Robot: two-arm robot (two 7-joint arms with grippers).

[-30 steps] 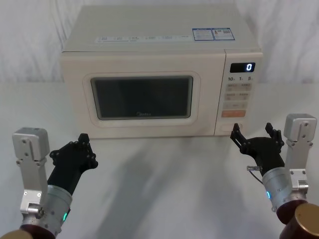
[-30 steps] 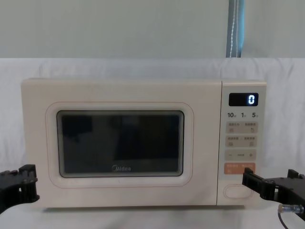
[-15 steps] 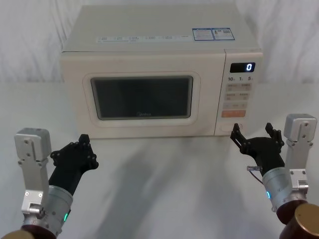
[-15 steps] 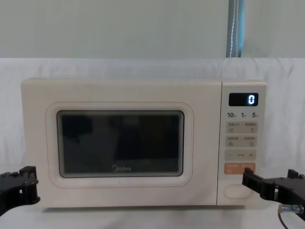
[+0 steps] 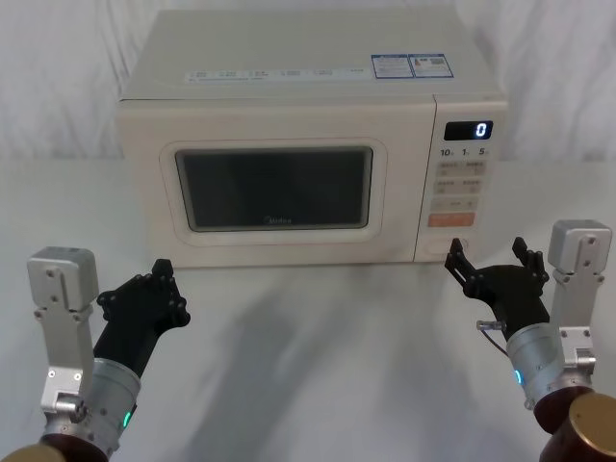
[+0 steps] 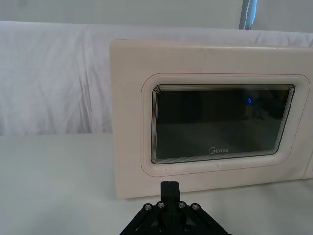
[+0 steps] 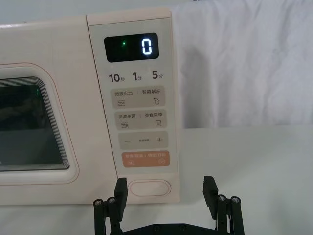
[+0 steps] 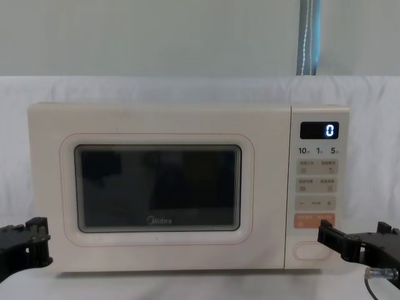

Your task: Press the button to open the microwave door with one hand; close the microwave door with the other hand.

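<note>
**Me:** My right gripper hangs above the table with its fingers spread wide. My left gripper is parked low, off to the other side, fingers pressed together.

**Partner:** Where's the button?

**Me:** The button sits straight ahead between my right fingers, at their height and not yet touched. Just above it is the orange key.

**Partner:** What could go wrong?

**Me:** Spread like this, I'd guess my fingers straddle the button and strike the panel either side. Drift upward and I start the oven instead.

**Partner:** And beyond?

**Me:** The door is flush shut, ahead of my left gripper. It will likely swing toward that side, so my left gripper could be in its way.
</note>
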